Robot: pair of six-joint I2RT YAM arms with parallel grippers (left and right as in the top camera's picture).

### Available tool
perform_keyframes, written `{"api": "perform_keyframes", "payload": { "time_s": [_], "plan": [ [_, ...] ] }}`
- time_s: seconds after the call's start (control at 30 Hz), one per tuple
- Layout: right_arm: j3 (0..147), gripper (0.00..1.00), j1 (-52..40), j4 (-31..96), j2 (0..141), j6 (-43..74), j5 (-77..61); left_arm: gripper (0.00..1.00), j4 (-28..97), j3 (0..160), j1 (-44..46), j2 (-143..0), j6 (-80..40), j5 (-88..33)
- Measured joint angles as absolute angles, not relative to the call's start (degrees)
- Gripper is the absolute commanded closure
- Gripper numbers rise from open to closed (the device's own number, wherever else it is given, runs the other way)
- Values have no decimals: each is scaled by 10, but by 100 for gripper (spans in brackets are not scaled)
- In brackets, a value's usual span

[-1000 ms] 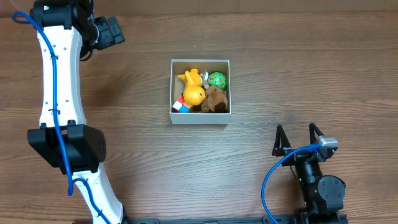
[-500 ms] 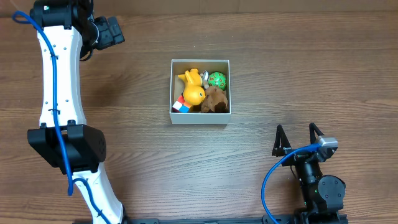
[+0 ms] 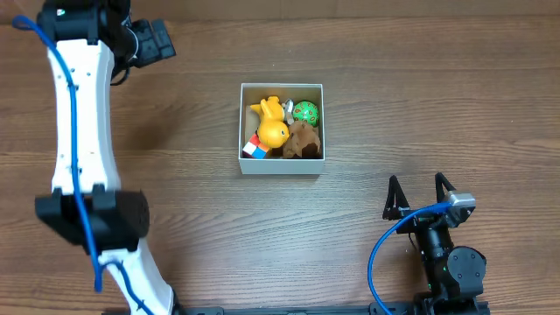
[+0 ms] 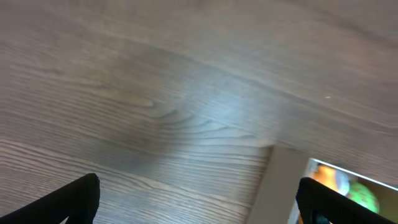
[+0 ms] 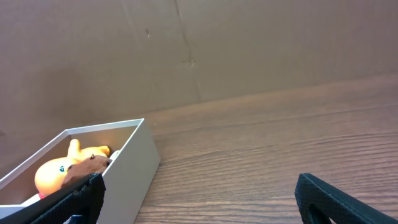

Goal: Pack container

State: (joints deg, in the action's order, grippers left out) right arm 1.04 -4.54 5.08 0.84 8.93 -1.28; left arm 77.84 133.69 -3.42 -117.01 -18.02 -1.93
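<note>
Container (image 3: 282, 167) well apart from right gripper (image 3: 416, 180)

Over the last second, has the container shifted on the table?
No. The container sits at the same spot on the table in the overhead view, its walls unmoved against the wood grain lines.

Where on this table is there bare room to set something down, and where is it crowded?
Bare wood lies between the container and the left arm, and between the container and the right gripper. Crowded: inside the container, mostly filled by the yellow duck, green ball, brown toy and striped block.
</note>
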Motion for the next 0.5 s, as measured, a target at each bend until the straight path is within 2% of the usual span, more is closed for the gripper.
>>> {"api": "perform_keyframes", "payload": {
  "time_s": [0.33, 0.5],
  "plan": [
    [11, 0, -45, 51, 8, 90, -13, 0, 776, 1350, 68, -811, -180, -24],
    [10, 0, -45, 51, 8, 90, -13, 0, 798, 1349, 72, -677, -180, -24]
  ]
}}
